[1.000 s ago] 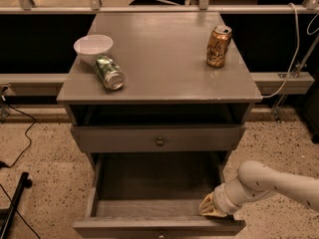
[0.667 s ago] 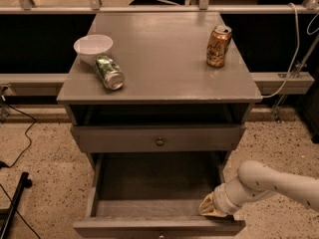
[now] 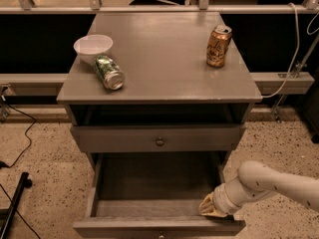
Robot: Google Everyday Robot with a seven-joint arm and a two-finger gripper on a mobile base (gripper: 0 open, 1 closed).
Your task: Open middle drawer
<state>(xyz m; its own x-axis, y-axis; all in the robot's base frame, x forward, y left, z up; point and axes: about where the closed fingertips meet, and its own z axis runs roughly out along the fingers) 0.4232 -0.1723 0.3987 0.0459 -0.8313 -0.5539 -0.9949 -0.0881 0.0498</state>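
While gripper (image 3: pixel 211 208) stays in middle drawer (image 3: pixel 124 226), middle drawer (image 3: pixel 114 139) unmoved.

The white arm (image 3: pixel 279 183) stretches in from the 4 o'clock edge, sloping down toward 8 o'clock. Its banded wrist (image 3: pixel 234 197) narrows to the yellowish gripper (image 3: pixel 212 208), low at 5 o'clock and pointing toward 8 o'clock.

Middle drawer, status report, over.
Gripper low, at middle drawer right front corner. Middle drawer wide open; top drawer not. Nothing blocking middle knob.
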